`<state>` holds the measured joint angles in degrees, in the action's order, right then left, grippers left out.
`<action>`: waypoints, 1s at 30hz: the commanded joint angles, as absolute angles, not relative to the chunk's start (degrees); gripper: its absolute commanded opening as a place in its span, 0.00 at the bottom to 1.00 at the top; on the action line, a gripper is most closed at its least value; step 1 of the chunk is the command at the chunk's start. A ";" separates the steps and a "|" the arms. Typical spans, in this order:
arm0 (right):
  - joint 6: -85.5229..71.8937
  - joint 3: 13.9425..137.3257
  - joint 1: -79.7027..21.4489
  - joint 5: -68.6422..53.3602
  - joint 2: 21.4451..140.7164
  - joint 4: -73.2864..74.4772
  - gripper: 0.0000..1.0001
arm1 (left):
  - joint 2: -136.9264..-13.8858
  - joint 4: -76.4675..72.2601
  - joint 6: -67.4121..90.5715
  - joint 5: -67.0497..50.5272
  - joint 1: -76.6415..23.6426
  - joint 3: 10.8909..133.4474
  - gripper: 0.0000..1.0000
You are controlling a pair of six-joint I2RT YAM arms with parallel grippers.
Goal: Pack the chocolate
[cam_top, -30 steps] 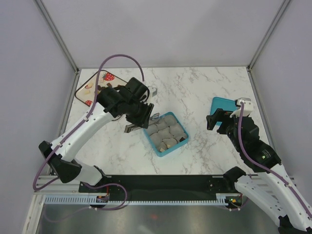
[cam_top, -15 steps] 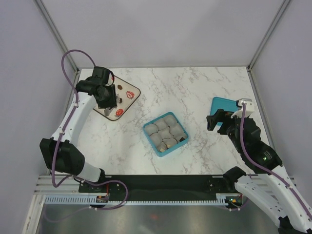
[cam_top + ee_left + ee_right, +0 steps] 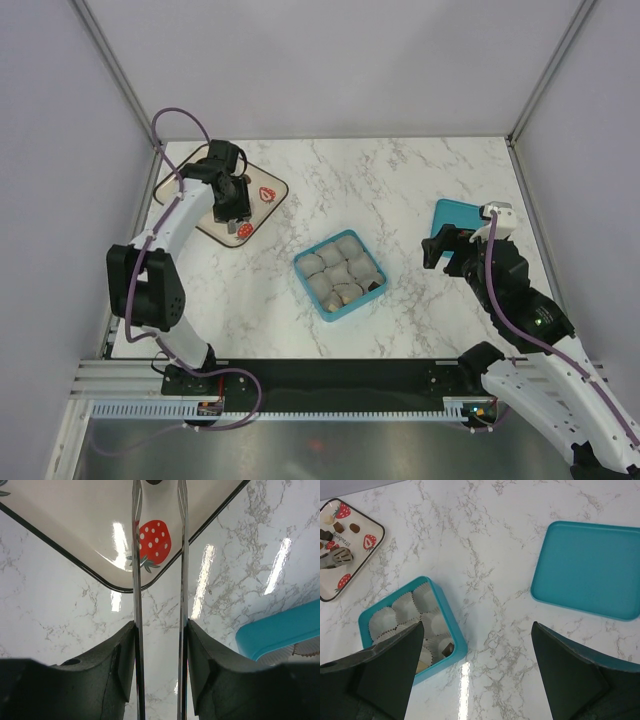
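Observation:
Small chocolate pieces, brown (image 3: 340, 527), dark (image 3: 355, 528) and cream (image 3: 326, 517), lie on a strawberry-print tray (image 3: 268, 196) at the back left. A dark piece (image 3: 447, 649) and a light piece (image 3: 348, 293) sit in paper cups inside the teal box (image 3: 312, 300). My left gripper (image 3: 232, 212) is over the tray, shut on metal tongs (image 3: 136, 580). The blades stand slightly apart over a strawberry print, with a dark piece (image 3: 152, 481) at their tips. My right gripper (image 3: 477, 630) hangs open and empty above the table, right of the box.
The teal lid (image 3: 455, 215) lies flat at the right, just beyond the right gripper. A corner of the box (image 3: 280, 630) shows in the left wrist view. White walls with metal posts enclose the marble table on three sides.
The left arm has swung from beside the box back to the tray at the back left, carrying the tongs. The right arm has not moved.

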<state>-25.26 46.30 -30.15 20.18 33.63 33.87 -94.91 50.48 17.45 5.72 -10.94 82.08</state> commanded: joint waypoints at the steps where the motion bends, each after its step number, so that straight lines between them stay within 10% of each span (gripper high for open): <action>1: -24.79 46.32 -30.15 20.83 33.66 32.08 0.97 | -96.68 46.67 19.77 5.80 -10.46 82.00 0.50; 30: -24.70 48.60 -30.15 21.18 34.28 33.13 0.97 | -89.04 52.65 13.45 3.09 -11.68 83.32 0.35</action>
